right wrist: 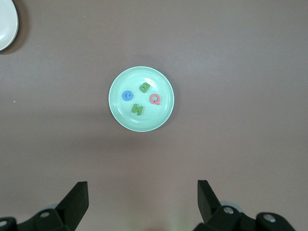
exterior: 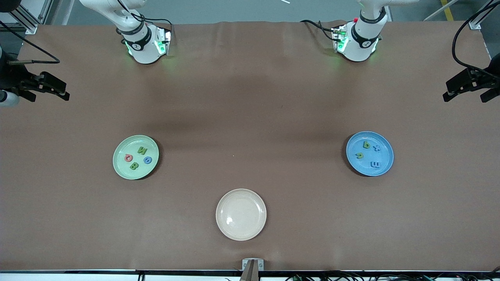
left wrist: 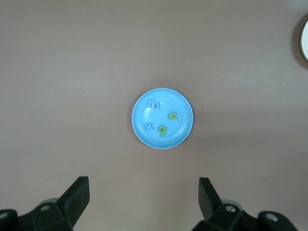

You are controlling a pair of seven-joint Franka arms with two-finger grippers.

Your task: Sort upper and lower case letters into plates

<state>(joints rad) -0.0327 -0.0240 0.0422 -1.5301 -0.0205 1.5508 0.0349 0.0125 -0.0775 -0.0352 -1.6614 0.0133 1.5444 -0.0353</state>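
The pale mint plate (exterior: pixel 122 168) lies toward the right arm's end of the table. It holds capitals: a green M (exterior: pixel 142 150), a red Q (exterior: pixel 128 157), a blue letter (exterior: pixel 147 160) and a green B (exterior: pixel 134 166). The blue plate (exterior: pixel 384 156) lies toward the left arm's end and holds small letters: a green b (exterior: pixel 366 145), a blue x (exterior: pixel 376 147), a green u (exterior: pixel 359 155) and a blue m (exterior: pixel 375 164). My left gripper (left wrist: pixel 143 185) hangs open high over the table by the blue plate (left wrist: pixel 180 132). My right gripper (right wrist: pixel 142 187) hangs open high by the mint plate (right wrist: pixel 144 124). Both are empty.
A cream-beige plate (exterior: pixel 241 214) with nothing in it lies nearest the front camera, between the two coloured plates. My black grippers hang over both ends of the table. The arm bases (exterior: pixel 142 47) (exterior: pixel 357 43) stand along the table's edge.
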